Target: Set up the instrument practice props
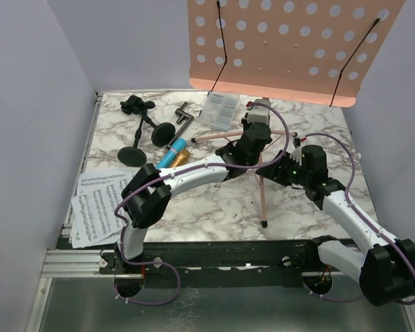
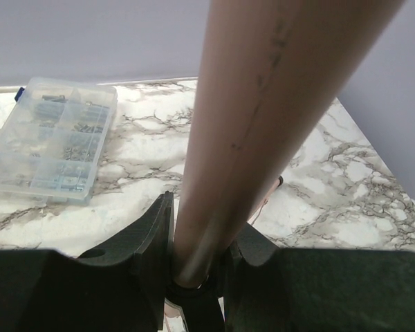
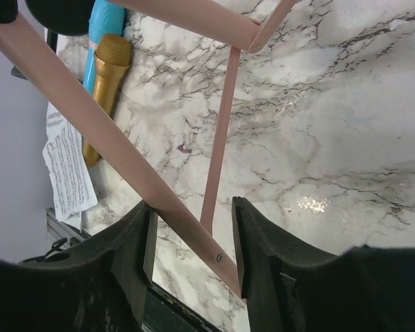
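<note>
Item 1: pink perforated music rack (image 1: 290, 41), raised on its legs toward the centre of the worktop (image 1: 214, 207). Its shaft (image 2: 263, 104) is clamped in the left pincer (image 2: 199, 259).
Right pincer (image 3: 192, 205): jaws apart, 1 tripod leg (image 3: 76, 111) passing between them, ungripped.
Item 2: music pages (image 1: 97, 204), near left corner.
Item 3: 2 microphones (image 1: 173, 155), blue and gold, left of centre.
Item 4: 2 black poles (image 1: 144, 128), toward the far left corner.

My left claw (image 2: 200, 232) pinches the shaft of the pink perforated music rack (image 1: 297, 41), which stands upright toward the centre on rose-gold tripod legs (image 1: 261, 194). White music pages (image 1: 97, 207) lie near left. The blue microphone (image 1: 167, 158) and gold microphone (image 1: 181, 156) lie side by side just beyond them. Two black round-based poles (image 1: 162, 133) lie far left.
</note>
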Motion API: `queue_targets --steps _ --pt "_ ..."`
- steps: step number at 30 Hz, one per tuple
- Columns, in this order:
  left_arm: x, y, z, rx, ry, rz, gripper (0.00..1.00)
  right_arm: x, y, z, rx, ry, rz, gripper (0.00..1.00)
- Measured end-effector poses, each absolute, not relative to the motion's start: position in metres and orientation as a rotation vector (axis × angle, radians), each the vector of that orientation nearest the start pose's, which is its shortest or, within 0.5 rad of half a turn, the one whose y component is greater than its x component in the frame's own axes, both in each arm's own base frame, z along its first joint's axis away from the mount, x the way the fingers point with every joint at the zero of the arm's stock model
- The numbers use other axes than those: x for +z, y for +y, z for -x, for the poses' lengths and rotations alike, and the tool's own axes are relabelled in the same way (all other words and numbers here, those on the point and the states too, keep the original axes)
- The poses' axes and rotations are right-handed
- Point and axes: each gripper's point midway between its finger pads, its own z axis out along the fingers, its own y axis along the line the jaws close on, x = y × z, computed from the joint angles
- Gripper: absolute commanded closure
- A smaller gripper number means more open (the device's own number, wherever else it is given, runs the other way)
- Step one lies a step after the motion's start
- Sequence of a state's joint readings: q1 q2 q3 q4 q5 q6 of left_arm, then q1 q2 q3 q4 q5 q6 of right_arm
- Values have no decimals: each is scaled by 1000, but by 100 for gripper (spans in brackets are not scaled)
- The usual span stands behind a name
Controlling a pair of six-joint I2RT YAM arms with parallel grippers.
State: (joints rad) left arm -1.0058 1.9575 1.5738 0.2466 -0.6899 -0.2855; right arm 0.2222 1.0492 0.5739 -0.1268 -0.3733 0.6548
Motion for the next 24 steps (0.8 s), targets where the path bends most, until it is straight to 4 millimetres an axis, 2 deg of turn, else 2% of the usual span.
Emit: queue_targets --steps 3,7,9,21,24 --pt "252 -433 -396 -381 1705 -91 100 128 152 -275 897 2255 -266 49" --pt "251 -434 -395 -377 1721 -98 77 128 150 -275 899 2253 -260 39" --pt "251 -434 -394 -376 1726 -101 69 128 148 -274 895 2248 -243 37" --pt "256 -445 -388 -495 1754 -17 33 128 140 -276 877 2228 -102 25" --pt "259 -448 -384 -520 1758 -26 17 127 139 -276 872 2225 -82 23"
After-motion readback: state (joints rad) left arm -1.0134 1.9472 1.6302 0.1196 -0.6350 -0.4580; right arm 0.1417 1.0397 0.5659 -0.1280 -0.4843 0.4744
